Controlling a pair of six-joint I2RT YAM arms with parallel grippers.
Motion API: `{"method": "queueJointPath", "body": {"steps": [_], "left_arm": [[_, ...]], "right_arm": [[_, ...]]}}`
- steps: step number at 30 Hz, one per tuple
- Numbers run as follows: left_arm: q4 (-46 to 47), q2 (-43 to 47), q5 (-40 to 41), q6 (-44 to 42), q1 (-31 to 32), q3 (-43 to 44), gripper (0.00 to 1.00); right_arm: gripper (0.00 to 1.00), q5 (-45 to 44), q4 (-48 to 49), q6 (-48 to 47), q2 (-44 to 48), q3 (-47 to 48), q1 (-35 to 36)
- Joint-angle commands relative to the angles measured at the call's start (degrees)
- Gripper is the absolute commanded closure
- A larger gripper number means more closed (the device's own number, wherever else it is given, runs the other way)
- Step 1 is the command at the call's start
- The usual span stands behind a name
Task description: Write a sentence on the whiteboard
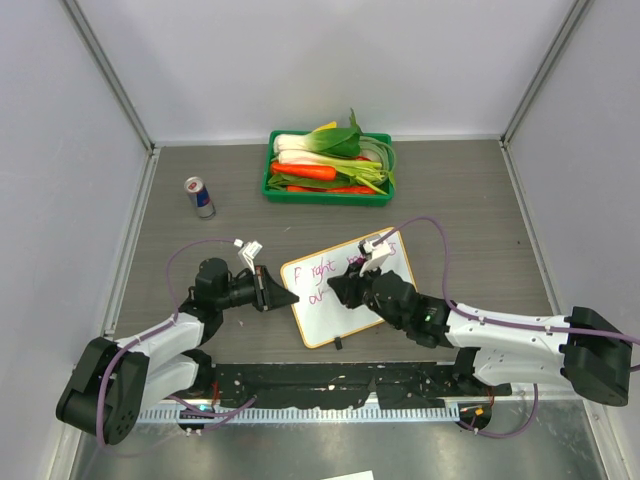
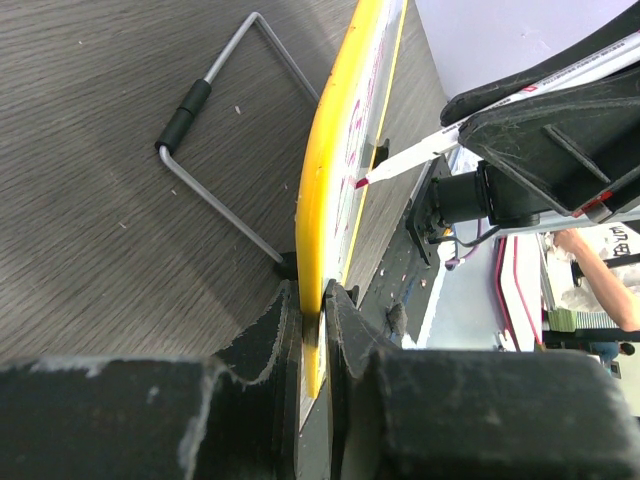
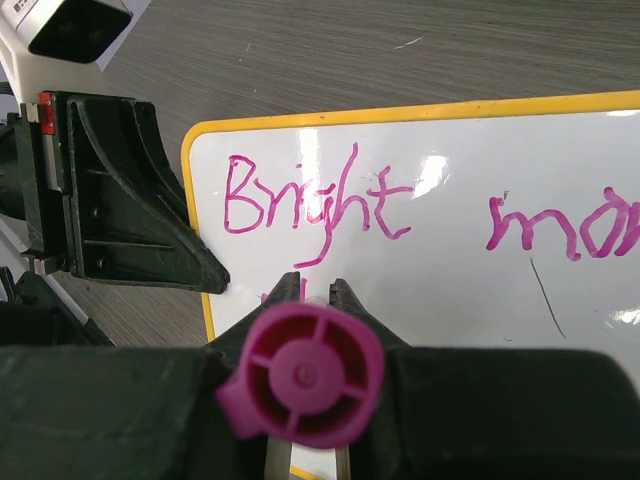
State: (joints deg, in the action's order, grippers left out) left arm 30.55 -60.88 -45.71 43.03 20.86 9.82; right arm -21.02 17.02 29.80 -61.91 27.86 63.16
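Yellow-rimmed whiteboard (image 2: 322, 190) edge in left hand (image 2: 312, 305), right hand (image 3: 312, 292) with marker (image 3: 303, 375) before it

can (image 1: 199, 197): blue-silver, upright, well beyond the left gripper (image 1: 283, 296), leftward
green tray (image 1: 330, 199): well beyond the right gripper (image 1: 340, 290), near the table's (image 1: 470, 200) far edge
tray contents: carrots (image 1: 305, 171), leafy greens (image 1: 340, 142)

The sentence (image 3: 318, 200) on the whiteboard (image 3: 450, 300) reads "Bright" in purple-magenta handwriting, then "mon", cut off at the right wrist view's edge. From above, a second line starts below it, cut off by the right gripper; the print on the can (image 1: 199, 197) is too small to read
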Motion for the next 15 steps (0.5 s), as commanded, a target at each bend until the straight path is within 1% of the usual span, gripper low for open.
{"method": "queueJointPath", "body": {"steps": [1,15], "left_arm": [[0.22,0.24,0.80,-2.07,-0.03,0.28,1.00],[0.22,0.06,0.80,-2.07,-0.03,0.28,1.00]], "right_arm": [[0.99,-4.65,-0.93,-0.97,-0.23,2.20,-0.14],[0.99,-3.16,-3.83,-0.10,1.61,-0.34,-0.14]]}}
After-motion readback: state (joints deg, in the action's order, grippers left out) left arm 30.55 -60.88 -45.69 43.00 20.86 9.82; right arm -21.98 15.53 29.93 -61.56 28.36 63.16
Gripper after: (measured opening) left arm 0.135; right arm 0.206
